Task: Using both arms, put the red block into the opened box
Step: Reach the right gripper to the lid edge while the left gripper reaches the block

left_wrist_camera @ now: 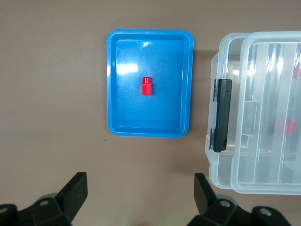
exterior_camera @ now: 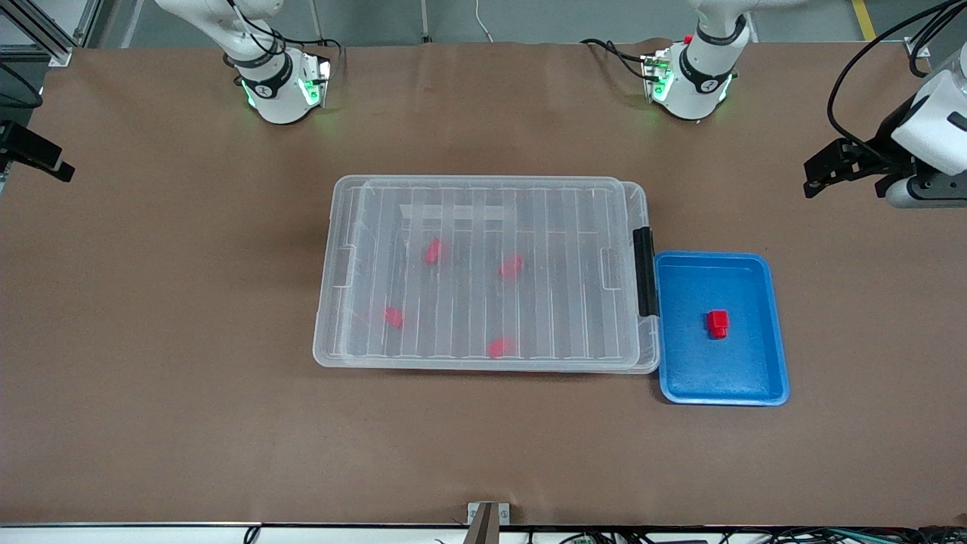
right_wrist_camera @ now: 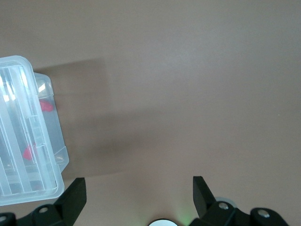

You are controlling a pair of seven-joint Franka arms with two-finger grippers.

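Both end effectors, left [left_wrist_camera: 138, 195] and right [right_wrist_camera: 138, 195], hang open over the brown table [exterior_camera: 189, 438].

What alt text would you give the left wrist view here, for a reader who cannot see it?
A single red block lies in a blue tray on the brown table, with the latch end of the lidded clear box beside the tray. The left claw hangs open over bare table, holding nothing.
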